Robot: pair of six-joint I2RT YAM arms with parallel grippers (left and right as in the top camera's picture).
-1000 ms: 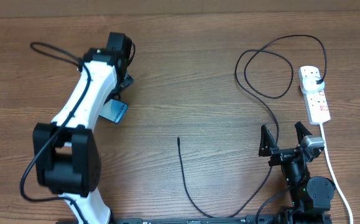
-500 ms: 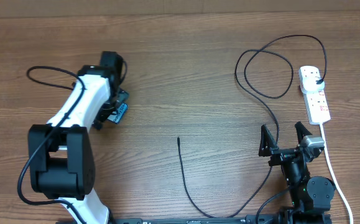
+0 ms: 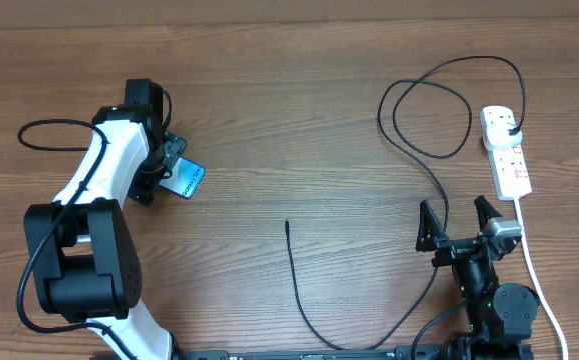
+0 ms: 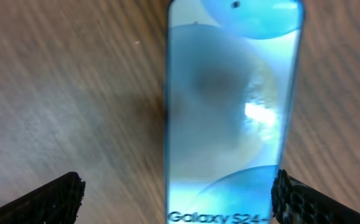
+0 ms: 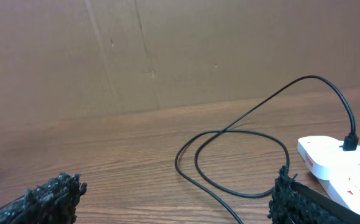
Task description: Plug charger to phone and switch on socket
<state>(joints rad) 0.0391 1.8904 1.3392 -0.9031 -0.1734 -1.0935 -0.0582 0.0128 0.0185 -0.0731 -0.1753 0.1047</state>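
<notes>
The phone (image 3: 183,179) lies flat on the left part of the wooden worktop (image 3: 299,120), screen up and lit pale blue. In the left wrist view the phone (image 4: 229,112) fills the middle of the picture, somewhat blurred, with "Galaxy S24" readable along its lower edge. The left fingers (image 4: 49,199) are spread wide around its near end. One is just beside the phone's edge; whether it touches I cannot tell. The other is well clear of the opposite edge, so nothing is clamped. From overhead, the white left arm (image 3: 99,200) reaches over to the phone from the front-left.

The charger (image 3: 409,130) is a thin black cable. Its straight tip (image 3: 287,224) rests on bare wood near the middle of the worktop, well apart from the phone. From there the cable curves toward the front edge, climbs on the right side, makes a loop, and ends in a black plug (image 3: 510,127) seated in the socket (image 3: 506,150). The socket lies at the far right, and its thick white cord (image 3: 534,270) trails toward the front. Its switches are too small to read.

The right fingers (image 3: 428,225) are apart and hold nothing, low on the right, near the socket. The right wrist view looks out between these fingers (image 5: 52,196) at the cable loop (image 5: 242,143), the plug (image 5: 350,142) in the socket (image 5: 335,163), and a brown panel (image 5: 167,50) behind.
</notes>
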